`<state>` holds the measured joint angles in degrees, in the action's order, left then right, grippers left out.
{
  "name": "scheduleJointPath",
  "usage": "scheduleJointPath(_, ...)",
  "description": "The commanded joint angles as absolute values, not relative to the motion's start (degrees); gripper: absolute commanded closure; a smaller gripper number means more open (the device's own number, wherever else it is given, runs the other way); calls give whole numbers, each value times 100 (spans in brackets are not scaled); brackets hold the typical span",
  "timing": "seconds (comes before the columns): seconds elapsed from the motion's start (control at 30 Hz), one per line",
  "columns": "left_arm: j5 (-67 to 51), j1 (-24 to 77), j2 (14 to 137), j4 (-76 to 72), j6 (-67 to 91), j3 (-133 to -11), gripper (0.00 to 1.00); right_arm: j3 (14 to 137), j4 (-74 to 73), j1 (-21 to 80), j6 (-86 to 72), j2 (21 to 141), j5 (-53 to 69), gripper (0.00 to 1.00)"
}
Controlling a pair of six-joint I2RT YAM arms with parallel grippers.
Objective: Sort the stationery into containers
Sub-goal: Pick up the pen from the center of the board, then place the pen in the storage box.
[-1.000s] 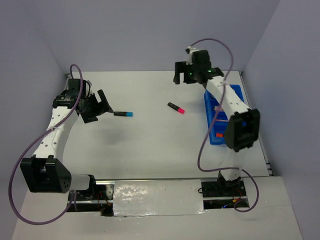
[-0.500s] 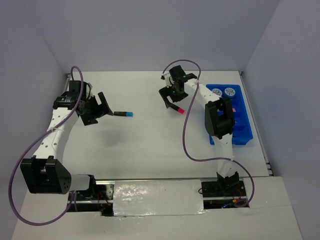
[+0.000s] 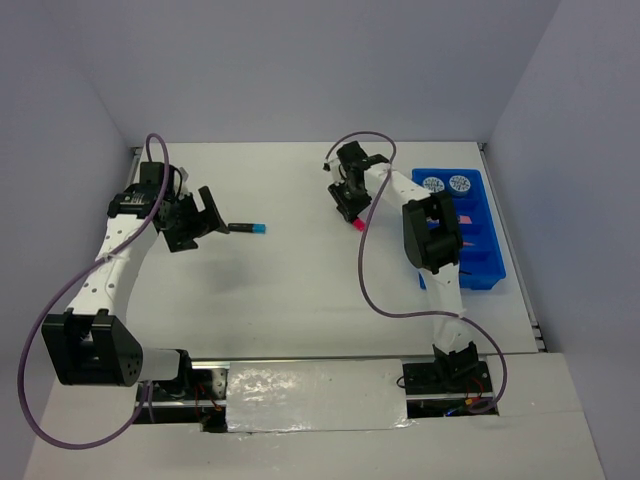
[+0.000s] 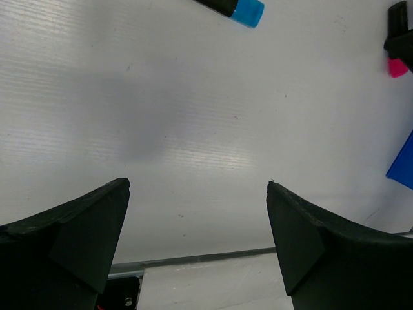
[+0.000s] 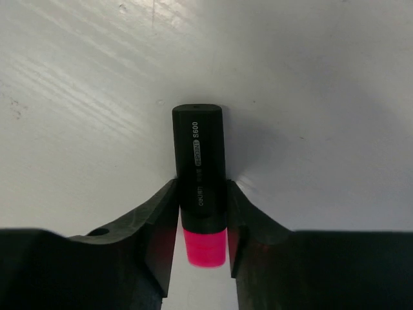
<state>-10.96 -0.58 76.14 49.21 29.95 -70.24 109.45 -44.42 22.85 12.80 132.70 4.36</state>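
Pincer (image 5: 201, 188) of right arm closes on pink marker (image 5: 199, 161)

White tabletop (image 3: 300, 280) fills the overhead view. A blue tray (image 3: 487, 265) sits at its right edge. The left pincer (image 3: 212, 212), at the left, stands wide open and empty. The right pincer, upper middle, presses both fingers against the sides of the pink marker, which lies flat on the tabletop, left of the tray. A blue marker (image 3: 247, 228) lies just right of the left pincer. Two round patterned discs (image 3: 433, 184) occupy the tray's top compartments.
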Motion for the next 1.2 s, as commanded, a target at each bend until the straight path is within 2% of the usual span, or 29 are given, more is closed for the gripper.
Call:
scheduleJointPath(0.0,-1292,-44,7655,4746,2839,-7067,1,10706,-4667,2311,1143,13386,395,64)
scheduleJointPath(0.03,-1301,-44,7664,4720,2830,-7049,1,10653,-4676,2312,1064,13290,561,71)
scheduleJointPath(0.07,-1309,-44,7664,4694,2830,-7014,1,10591,-4693,2303,1011,13246,641,98)
scheduleJointPath(0.1,-1336,-44,7664,4676,2839,-7005,1,10582,-4772,2303,906,13115,685,100)
scheduleJointPath(0.17,-1371,-44,7664,4650,2839,-6996,1,10338,-4537,2285,572,12790,1113,100)
scheduleJointPath(0.27,-1389,-44,7655,4649,2813,-7092,1,9820,-3714,2128,-86,11684,1955,100)
scheduleJointPath(0.3,-1354,-44,7647,4649,2804,-7128,1,9617,-3413,2040,-358,10985,2099,100)
scheduleJointPath(0.43,-1397,-35,7646,4562,2830,-7233,1,8345,-2015,1267,-2496,9460,2014,100)
scheduleJointPath(0.57,-1450,-44,7612,4448,2909,-7198,1,7324,-2957,362,-4496,8229,-320,100)
scheduleJointPath(0.6,-1450,-44,7577,4395,2918,-7172,1,7086,-3266,117,-4952,7687,-1543,100)
scheduleJointPath(0.67,-1433,-44,7515,4342,2936,-7102,1,6252,-3428,-208,-5878,6922,-2072,100)
scheduleJointPath(0.77,-1520,-44,7462,4245,2953,-6944,1,5643,-4006,-509,-6984,6479,-2978,100)
scheduleJointPath(0.97,-1617,105,7427,4131,2980,-6697,1,4870,-3912,-967,-7803,6206,-2786,100)
scheduleJointPath(1.17,-1591,123,7295,4227,2918,-6750,1,4158,-3112,-1169,-7910,6442,-2330,100)
